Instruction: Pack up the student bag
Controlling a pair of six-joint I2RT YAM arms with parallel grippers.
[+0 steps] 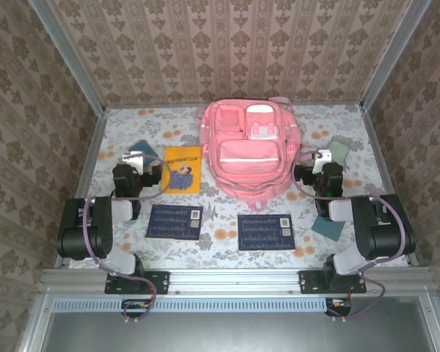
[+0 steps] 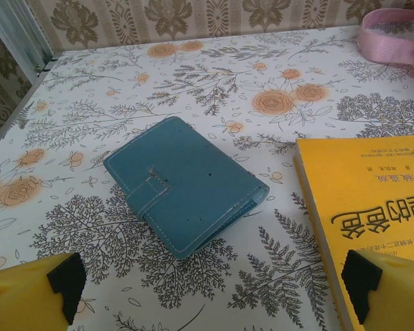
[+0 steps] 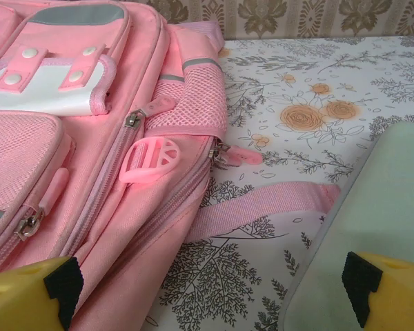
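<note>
Yellow fingers of the left claw [image 2: 214, 283] stand spread wide, gripping nothing. A teal wallet [image 2: 183, 186] lies just ahead of it, and a yellow book [image 2: 372, 200] to its right is cut off. The right claw [image 3: 214, 283] is equally spread and empty. The student bag [image 3: 90, 138] lies ahead-left of it, with a pale green slab [image 3: 379, 227], partly cropped, ahead-right.
</note>
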